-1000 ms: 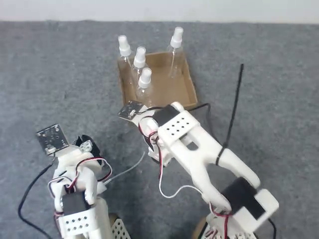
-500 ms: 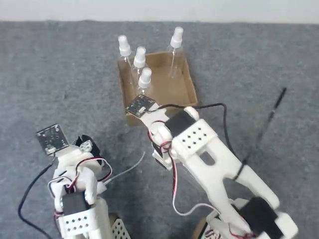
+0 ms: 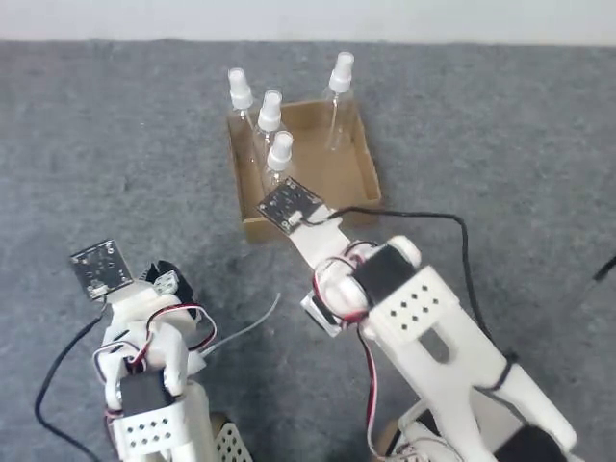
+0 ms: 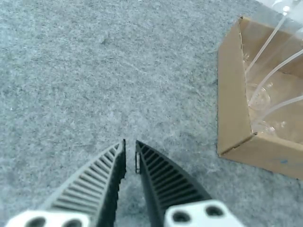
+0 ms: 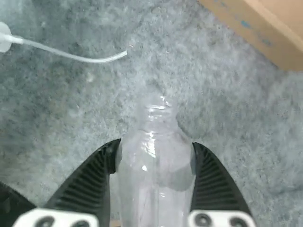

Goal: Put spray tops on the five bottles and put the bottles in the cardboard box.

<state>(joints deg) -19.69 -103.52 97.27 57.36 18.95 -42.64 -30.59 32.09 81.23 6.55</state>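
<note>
Mostly open grey worktop [image 3: 500,125] lies left and right of the cardboard box [image 3: 371,178], and a pale wall [image 3: 308,19] bounds its far edge. The right end effector [image 5: 155,143] is clenched around an uncapped clear bottle [image 5: 154,165], just on the near side of the box's near wall. Four capped bottles [image 3: 280,154] stand inside the box. A loose dip tube [image 5: 71,56] lies between the arms. The left end effector [image 4: 130,142] is closed on nothing over bare worktop.

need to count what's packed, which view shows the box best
The high view: the whole box with four topped bottles standing inside. The left wrist view catches one corner with bottle bases; the right wrist view, just a strip of outer wall.
</note>
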